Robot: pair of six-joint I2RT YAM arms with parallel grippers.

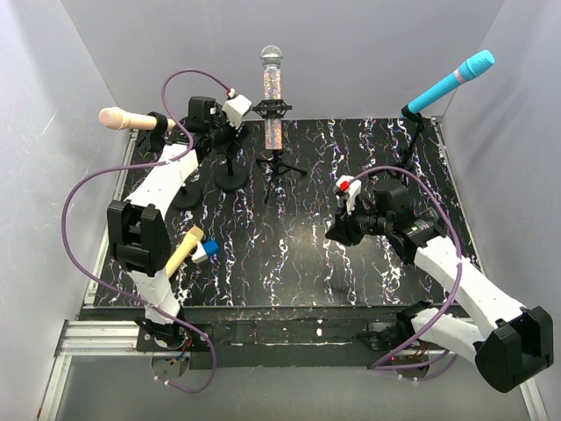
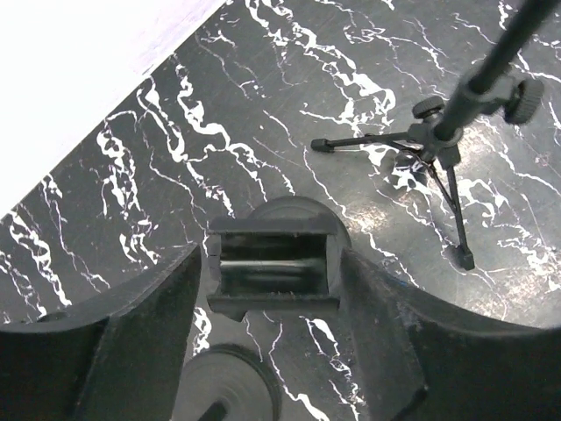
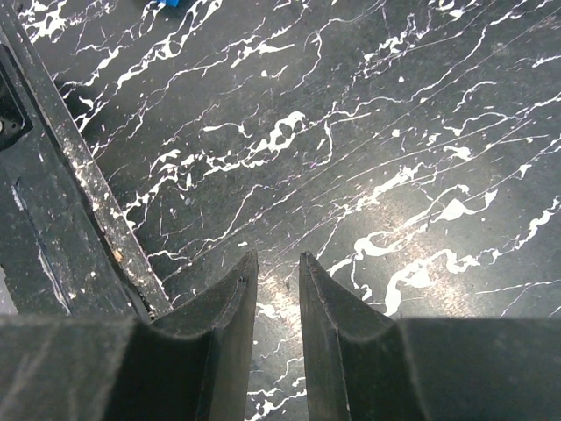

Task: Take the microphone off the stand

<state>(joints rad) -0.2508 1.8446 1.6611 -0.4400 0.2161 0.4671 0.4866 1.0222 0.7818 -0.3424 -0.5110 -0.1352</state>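
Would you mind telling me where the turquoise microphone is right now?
In the top view, the turquoise microphone leans in its stand at the far right corner of the table, right of the glittery microphone.

Both arms share one build: white shells linked by chunky black joint housings, on the left arm (image 1: pixel 162 180) as on the right arm (image 1: pixel 465 281). A thin purple cable (image 1: pixel 68 210) loops loosely beside the left arm, and a second purple cable (image 1: pixel 457 263) arcs along the right. Each wrist carries a small white camera block (image 1: pixel 237 107); the right camera block (image 1: pixel 351 195) bears a red mark. The left claw (image 2: pixel 272 263) has broad matte-black fingers with curved flanks. The right claw (image 3: pixel 276 263) has black fingers tapering to blunt, faintly scuffed wedges.
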